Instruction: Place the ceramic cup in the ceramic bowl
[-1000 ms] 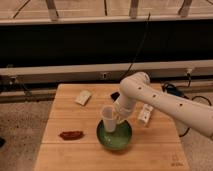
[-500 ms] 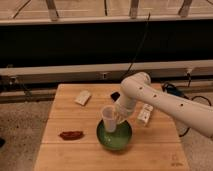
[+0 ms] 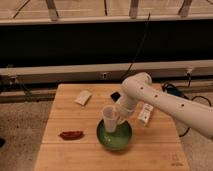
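Note:
The white ceramic cup [image 3: 109,119] is tilted over the left rim of the green ceramic bowl [image 3: 115,138], which sits on the wooden table [image 3: 75,155] near the front middle. My gripper [image 3: 118,118] is at the end of the white arm that comes in from the right. It is at the cup's right side, part open, opening to let it go, just above the bowl's inside.
A red-brown packet [image 3: 71,134] lies left of the bowl. A white packet [image 3: 83,97] lies at the back left. A white rectangular box [image 3: 145,114] lies right of the arm. A small black object [image 3: 115,96] lies behind the arm. A dark wall with cables stands behind the table.
The cup and gripper have hardly moved; the cup stays over the bowl's left rim.

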